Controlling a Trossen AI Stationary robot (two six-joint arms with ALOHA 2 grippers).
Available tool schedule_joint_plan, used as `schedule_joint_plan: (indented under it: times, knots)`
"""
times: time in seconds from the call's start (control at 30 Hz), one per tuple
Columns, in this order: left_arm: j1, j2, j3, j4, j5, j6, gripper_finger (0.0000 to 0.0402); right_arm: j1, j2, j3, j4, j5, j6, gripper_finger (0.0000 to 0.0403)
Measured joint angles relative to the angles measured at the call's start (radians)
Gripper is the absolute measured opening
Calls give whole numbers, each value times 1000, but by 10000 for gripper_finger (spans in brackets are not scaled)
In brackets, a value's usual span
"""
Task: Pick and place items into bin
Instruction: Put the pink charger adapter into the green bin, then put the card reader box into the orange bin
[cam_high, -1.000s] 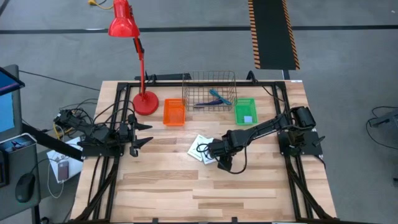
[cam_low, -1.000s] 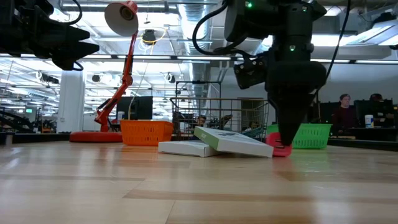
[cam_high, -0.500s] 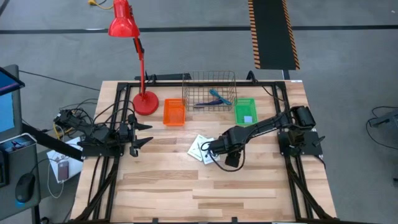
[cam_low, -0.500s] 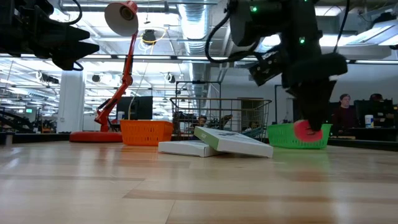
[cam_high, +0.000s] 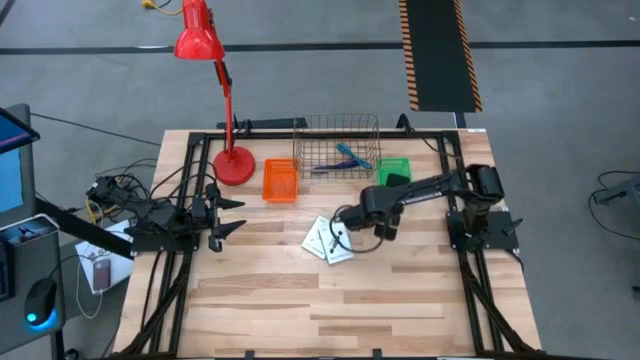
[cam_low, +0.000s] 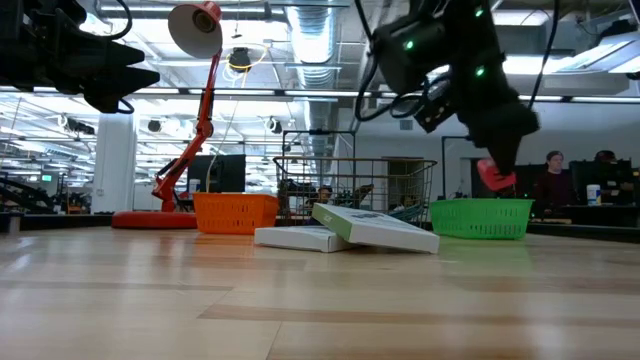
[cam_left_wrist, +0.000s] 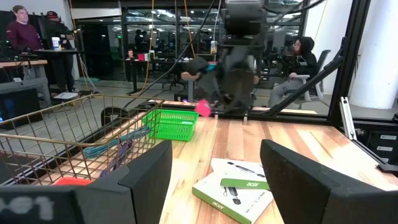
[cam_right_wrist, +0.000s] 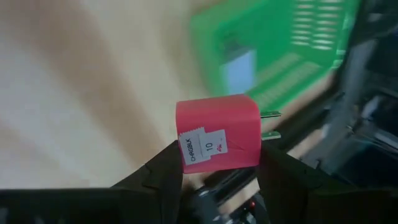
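Note:
My right gripper (cam_high: 384, 226) is shut on the small red block (cam_right_wrist: 217, 134), a plug with two metal prongs and a white label. It hangs above the table between the two flat white packets (cam_high: 328, 240) and the green bin (cam_high: 395, 170). In the low view the red block (cam_low: 495, 175) shows above the green bin's rim (cam_low: 480, 205). One packet (cam_low: 372, 228) leans on the other. The wire basket (cam_high: 338, 148) holds the teal-handled tool (cam_high: 352, 157) and the dark blue pen (cam_high: 328, 168). My left gripper (cam_high: 238, 216) waits open at the table's left. My right gripper pinches the red block by two opposite sides (cam_right_wrist: 184, 155) between its two fingers (cam_right_wrist: 163, 171). The fingers slant downward toward the table's far side. The block is lifted clear of the table, label side toward the wrist camera, prongs (cam_right_wrist: 271, 124) sticking out sideways.
An orange bin (cam_high: 281, 180) stands left of the wire basket, and a red desk lamp (cam_high: 232, 165) stands on its base at the far left. The green bin holds a pale blue item (cam_right_wrist: 239, 70). Bare wood (cam_high: 330, 300) lies toward the near edge. People sit in the room beyond.
My right gripper has lifted the red block off the table beside the packets and carried it up and toward the far right, toward the green bin. It has tipped from pointing straight down to a slant. The packets stayed put.

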Motion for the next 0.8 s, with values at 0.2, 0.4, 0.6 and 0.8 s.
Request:
schedule_joint_plan:
  times: [0.2,0.4,0.6,0.8]
  knots:
    - [0,0,0,0,0,0,233,-121,0,0,11,88,-50,161]
    - [0,0,0,0,0,0,233,-233,0,0,57,83,-126,163]
    - [0,0,0,0,0,0,233,-302,0,0,130,50,-131,223]
    - [0,0,0,0,0,0,233,-311,0,0,165,54,-175,255]
